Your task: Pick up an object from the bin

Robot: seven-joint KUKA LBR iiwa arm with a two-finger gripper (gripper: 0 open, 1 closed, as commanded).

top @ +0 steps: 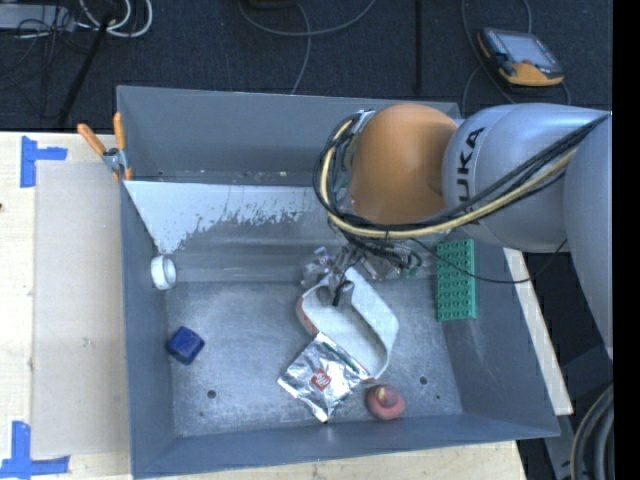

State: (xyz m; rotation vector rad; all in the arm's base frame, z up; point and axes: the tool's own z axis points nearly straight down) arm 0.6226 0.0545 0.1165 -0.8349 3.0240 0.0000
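My gripper (338, 286) hangs under the arm's orange dome, in the middle of the bin toward the back. It is right over the upper left end of a white curved band with a brownish edge (362, 320) and seems to touch it. Just in front of that band lies a crumpled silver foil packet with a red mark (320, 376). A small pink round thing (384, 401) rests by the front wall, right of the packet.
A green perforated block (455, 280) leans on the right wall beside the arm. A blue block (185, 344) lies at the left, with a white cap (163, 271) behind it near the left wall.
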